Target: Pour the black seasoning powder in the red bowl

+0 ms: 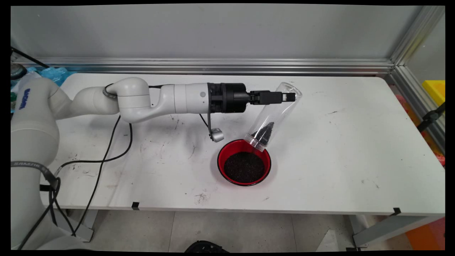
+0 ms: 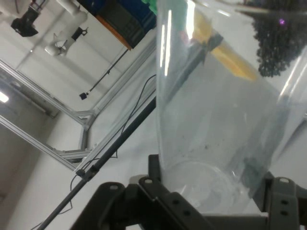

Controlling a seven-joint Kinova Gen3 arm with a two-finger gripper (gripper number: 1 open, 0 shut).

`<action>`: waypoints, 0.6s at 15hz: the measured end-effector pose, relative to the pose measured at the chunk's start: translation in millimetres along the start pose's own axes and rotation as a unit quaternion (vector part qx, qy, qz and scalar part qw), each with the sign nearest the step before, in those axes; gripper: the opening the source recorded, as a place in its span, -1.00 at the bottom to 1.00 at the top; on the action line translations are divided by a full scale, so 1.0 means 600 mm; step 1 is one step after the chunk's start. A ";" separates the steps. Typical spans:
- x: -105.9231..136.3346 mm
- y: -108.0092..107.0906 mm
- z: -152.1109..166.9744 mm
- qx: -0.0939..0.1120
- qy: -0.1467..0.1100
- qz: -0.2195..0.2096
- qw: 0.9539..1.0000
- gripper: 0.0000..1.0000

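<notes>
My gripper [image 1: 289, 96] is shut on the base end of a clear plastic tube [image 1: 273, 115], held tilted with its open mouth down over the rim of a red bowl [image 1: 224, 169]. Black grains [image 1: 265, 132] sit in the tube's lower end, just above the bowl. The bowl's inside holds a dark heap of the same grains [image 1: 244, 166]. In the hand view the clear tube [image 2: 216, 120] fills the space between the black fingers [image 2: 283, 201], with black grains [image 2: 278, 43] at its far end.
The white table [image 1: 355, 142] carries scuff marks around the bowl. A black cable [image 1: 106, 153] hangs from the arm across the table's left part. An aluminium frame rail [image 1: 213, 65] runs along the back edge.
</notes>
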 end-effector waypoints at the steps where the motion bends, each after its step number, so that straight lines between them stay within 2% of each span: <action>1: 0.000 0.000 -0.001 0.003 0.001 0.002 1.000 -1.00; 9: 0.002 0.006 -0.002 0.024 0.003 0.020 1.000 -1.00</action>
